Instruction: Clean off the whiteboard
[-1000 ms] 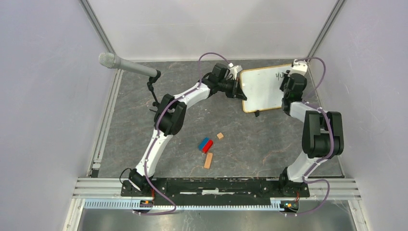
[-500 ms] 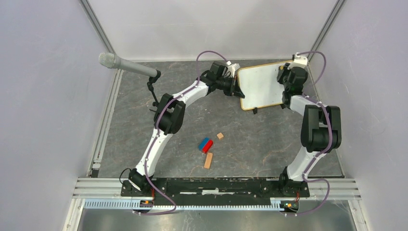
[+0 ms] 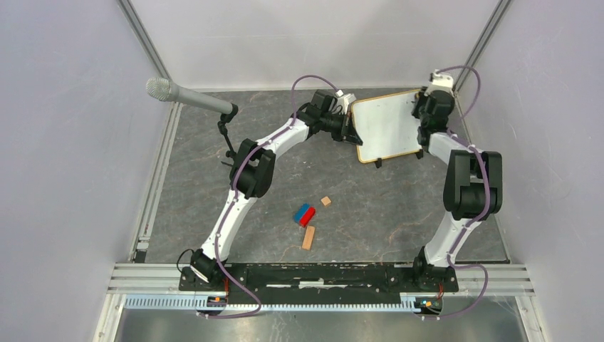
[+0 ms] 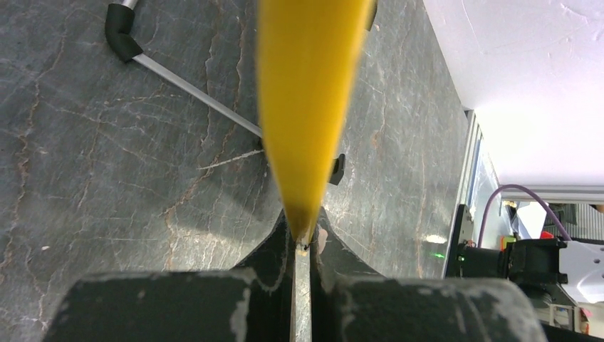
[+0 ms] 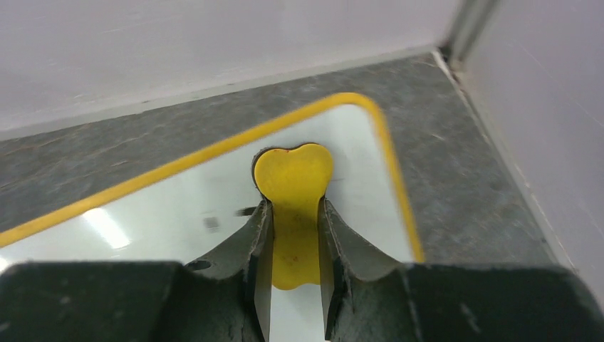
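Observation:
The whiteboard (image 3: 384, 127) stands tilted at the far right of the table, its face white inside a yellow-tan frame. My left gripper (image 3: 351, 132) is shut on its left edge; the left wrist view shows the frame edge (image 4: 310, 85) pinched between the jaws of the left gripper (image 4: 305, 231). My right gripper (image 3: 429, 112) is shut on a yellow bone-shaped eraser (image 5: 293, 178), which presses on the board face (image 5: 142, 228) near its far right corner. A faint dark smudge (image 5: 242, 211) lies just left of the eraser.
A microphone (image 3: 189, 98) on a small stand sits at the far left. A red-and-blue block (image 3: 305, 214), a small wooden cube (image 3: 325, 201) and a wooden bar (image 3: 308, 237) lie mid-table. The board's wire leg with a black foot (image 4: 121, 32) rests on the table. Walls close in on the right and at the back.
My right gripper has slid the eraser up to the board's far right corner. The handwriting seen there a second ago no longer shows. The board has shifted slightly away and left.

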